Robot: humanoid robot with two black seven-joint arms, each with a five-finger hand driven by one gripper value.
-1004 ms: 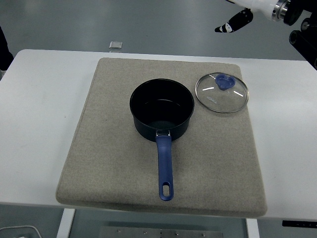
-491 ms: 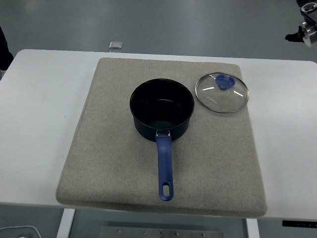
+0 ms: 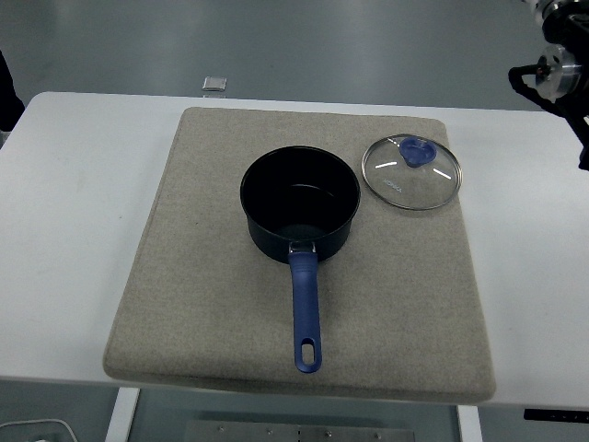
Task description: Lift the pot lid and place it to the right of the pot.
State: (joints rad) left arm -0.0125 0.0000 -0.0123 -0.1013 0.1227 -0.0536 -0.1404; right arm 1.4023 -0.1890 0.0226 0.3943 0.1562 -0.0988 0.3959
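Note:
A dark blue pot (image 3: 300,198) stands uncovered in the middle of a beige mat (image 3: 202,276), its blue handle (image 3: 306,313) pointing toward the near edge. The glass lid (image 3: 411,172), with a blue knob, lies flat on the mat just right of the pot and a little farther back, not touching it. Only part of my right arm (image 3: 557,69) shows, at the top right corner. It is above and to the right of the lid and well clear of it. The left arm is out of the picture.
The mat covers most of the white table (image 3: 74,230). A small silver object (image 3: 214,84) lies on the floor beyond the far edge. Something dark (image 3: 5,87) shows at the left edge of the picture.
My right arm has risen and turned near the top right corner of the picture. Pot and lid have not moved.

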